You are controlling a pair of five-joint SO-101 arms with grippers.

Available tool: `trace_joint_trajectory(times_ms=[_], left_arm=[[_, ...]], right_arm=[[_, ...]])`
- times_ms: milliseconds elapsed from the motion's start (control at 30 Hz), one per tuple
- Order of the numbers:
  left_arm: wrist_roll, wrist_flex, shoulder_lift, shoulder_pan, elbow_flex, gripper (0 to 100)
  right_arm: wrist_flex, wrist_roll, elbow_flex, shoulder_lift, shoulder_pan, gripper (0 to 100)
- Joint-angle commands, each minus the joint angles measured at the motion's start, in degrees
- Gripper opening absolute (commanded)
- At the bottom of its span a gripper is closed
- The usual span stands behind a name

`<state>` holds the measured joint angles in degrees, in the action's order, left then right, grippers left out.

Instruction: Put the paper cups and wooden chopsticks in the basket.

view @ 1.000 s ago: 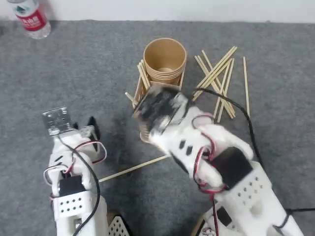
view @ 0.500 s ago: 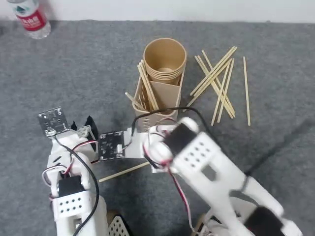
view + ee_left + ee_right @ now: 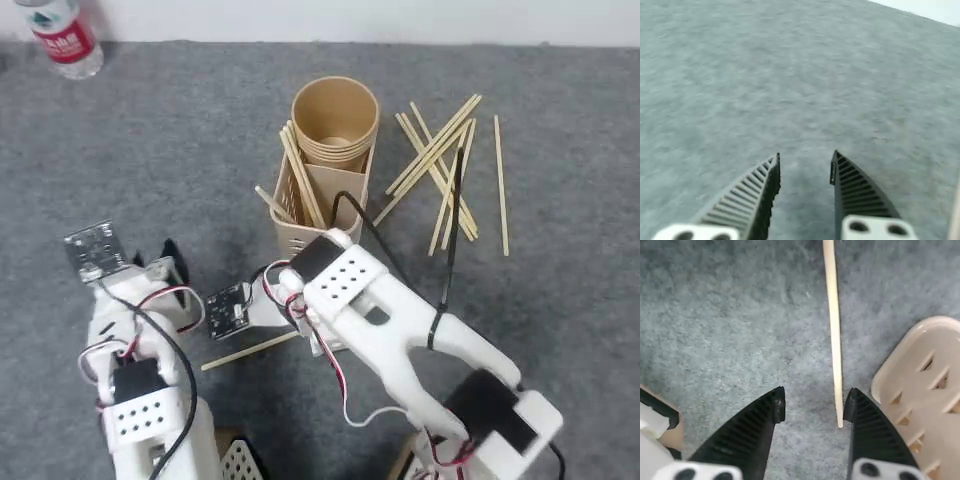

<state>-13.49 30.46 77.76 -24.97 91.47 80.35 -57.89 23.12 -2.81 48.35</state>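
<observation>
The right gripper (image 3: 815,401), spread and empty, hovers over a light, stiff, thin chopstick (image 3: 832,315), probably best pinched mid-length.

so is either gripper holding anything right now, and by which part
Nothing is held. The right gripper is open, with the loose chopstick lying on the carpet beside one finger, ungripped. The left gripper is open over carpet.
</observation>
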Motion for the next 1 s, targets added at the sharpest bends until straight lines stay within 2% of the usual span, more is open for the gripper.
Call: trace_joint_trajectory(times_ms=[0,100,233,433,533,700,867,967], left_arm=[[5.4,9.9,0.8,-7.3,-6.4,17],[9.1,17.0,0.8,-10.5,-8.9,17],[10.8,20.2,0.8,-17.8,-8.9,17],[15.1,20.8,0.8,-29.8,-9.0,17],[18.7,20.5,0.8,-37.9,-8.9,17],[24.8,20.0,0.8,-48.8,-8.7,17],[25.9,14.3,0.7,-51.7,-5.4,17],[26.0,12.8,0.7,-51.9,-3.6,17]], right_arm=[[-2.4,-0.6,0.8,0.0,-1.6,19.4],[-6.7,-0.6,3.3,0.0,-1.5,19.4],[-10.4,-0.6,6.1,0.0,-1.5,19.4],[-12.0,-0.6,7.6,0.1,-1.6,19.4],[-12.0,-0.6,7.6,0.6,-1.6,19.4],[-15.9,-0.6,7.2,6.8,-1.7,19.4],[-14.2,-0.3,2.0,13.6,-1.8,18.5],[-12.7,-0.3,-0.7,16.1,-1.8,9.2]])
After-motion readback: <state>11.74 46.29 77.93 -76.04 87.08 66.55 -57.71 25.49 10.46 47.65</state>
